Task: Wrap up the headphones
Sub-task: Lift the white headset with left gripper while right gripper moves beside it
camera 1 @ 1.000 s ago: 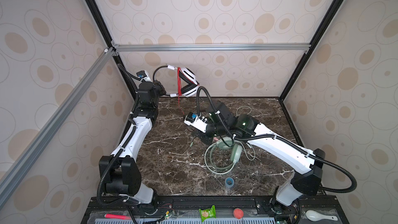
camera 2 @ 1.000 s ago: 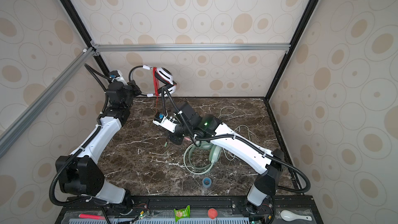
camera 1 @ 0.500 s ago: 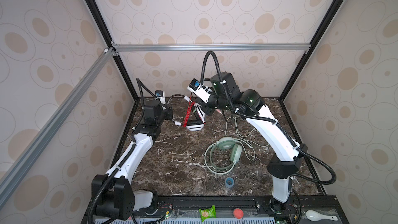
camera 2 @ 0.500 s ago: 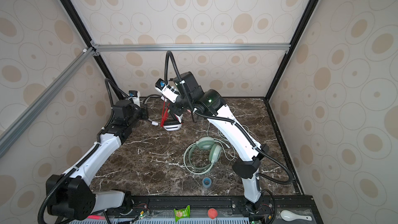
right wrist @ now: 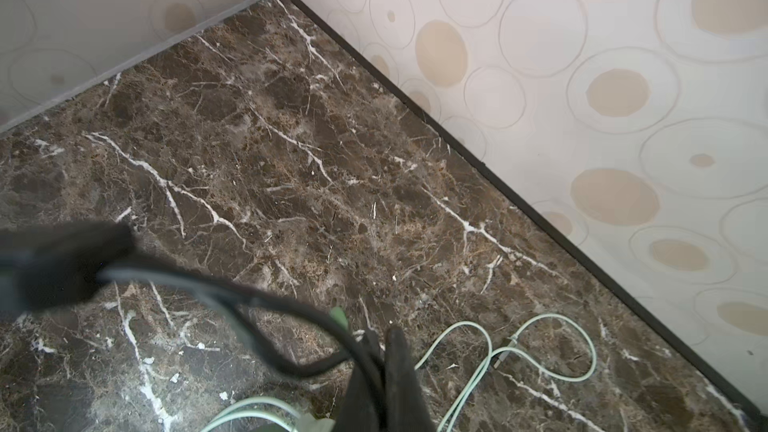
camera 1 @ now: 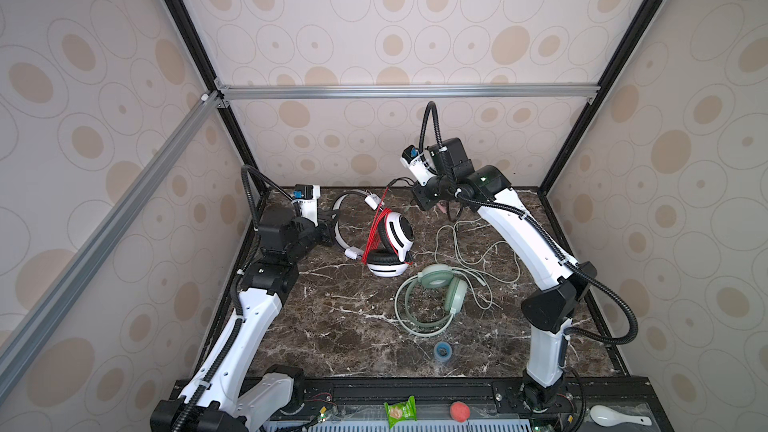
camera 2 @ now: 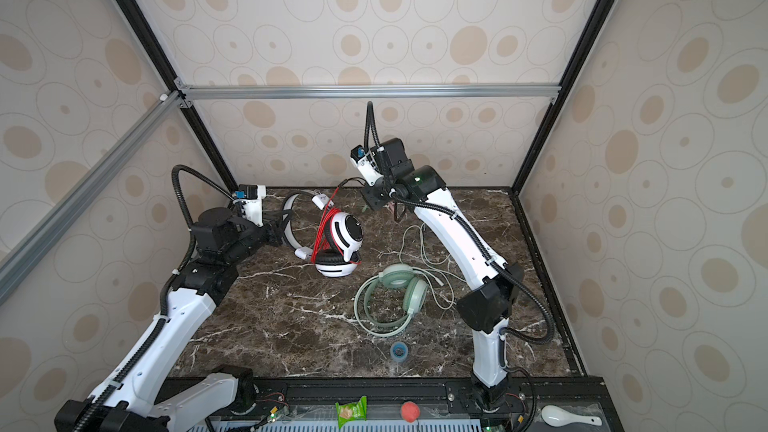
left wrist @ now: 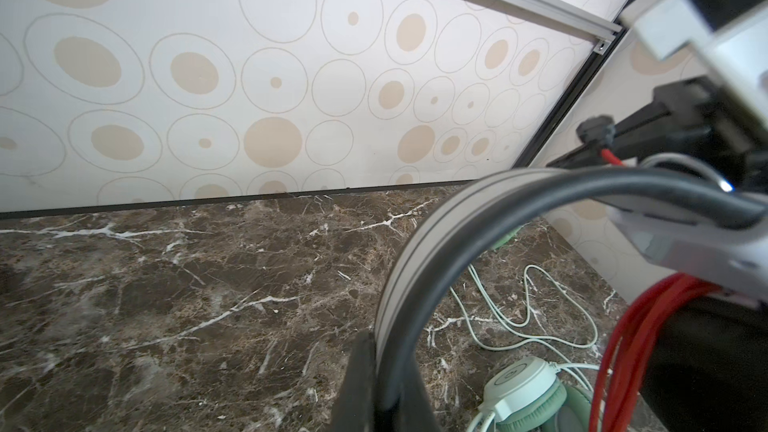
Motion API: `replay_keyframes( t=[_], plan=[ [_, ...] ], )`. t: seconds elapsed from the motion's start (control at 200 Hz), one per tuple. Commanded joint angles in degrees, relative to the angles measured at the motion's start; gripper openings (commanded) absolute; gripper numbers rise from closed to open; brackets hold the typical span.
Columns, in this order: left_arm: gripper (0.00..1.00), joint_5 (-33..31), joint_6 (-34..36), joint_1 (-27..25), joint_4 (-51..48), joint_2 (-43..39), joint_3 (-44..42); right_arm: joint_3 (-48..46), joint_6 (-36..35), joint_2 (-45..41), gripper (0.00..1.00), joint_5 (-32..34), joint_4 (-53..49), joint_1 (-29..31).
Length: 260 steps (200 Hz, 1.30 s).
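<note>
Headphones (camera 1: 397, 236), white-black, with looped red cable (camera 1: 375, 231)

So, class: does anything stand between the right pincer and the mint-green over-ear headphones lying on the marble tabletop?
Nothing solid. Below the right pincer, only the pale green cable loops across the marble tabletop before the mint-green over-ear headphones. But the pincer is shut on the dark lead of the white-and-black headphones.

Polished dark brown marble-look worktop (camera 1: 332, 326); glossy white-and-black plastic headphones (camera 1: 399, 234); matt mint green plastic headphones (camera 1: 455, 299); brushed aluminium rail (camera 1: 395, 91).
</note>
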Motion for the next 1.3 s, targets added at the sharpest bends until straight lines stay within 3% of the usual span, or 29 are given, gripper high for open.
replay_keyframes(
  t=[0.0, 0.275, 0.42, 0.625, 0.765, 0.975, 1.295],
  plan=[
    [0.0, 2.82, -5.02, 0.03, 4.47, -0.95, 4.91, -6.07, 2.88, -4.05, 0.0, -1.48, 7.05, -1.62],
    [0.0, 7.13, -14.84, 0.49, 12.17, 0.11, 9.72, -25.72, 10.21, -10.71, 0.0, -12.35, 25.67, -3.45],
    [0.0, 7.32, -20.01, 0.44, 15.26, 0.87, 12.38, -37.04, 13.98, -16.27, 0.05, -20.25, 44.26, -3.43],
    [0.0, 7.42, -26.32, 0.48, 17.75, 3.44, 18.64, -42.08, 23.19, -16.87, 0.1, -30.91, 60.24, -3.24],
    [0.0, 6.48, -31.19, 0.4, 19.82, 6.34, 24.08, -46.46, 31.16, -16.79, 0.12, -31.54, 72.75, -3.22],
    [0.0, -0.08, -37.27, -0.07, 20.44, 7.8, 27.48, -45.85, 37.17, -15.06, 0.15, -31.09, 81.97, -3.06],
    [0.0, -6.5, -39.3, -0.83, 19.36, 9.07, 30.54, -40.16, 34.03, -11.83, 0.11, -30.32, 78.58, -0.54]
  ],
)
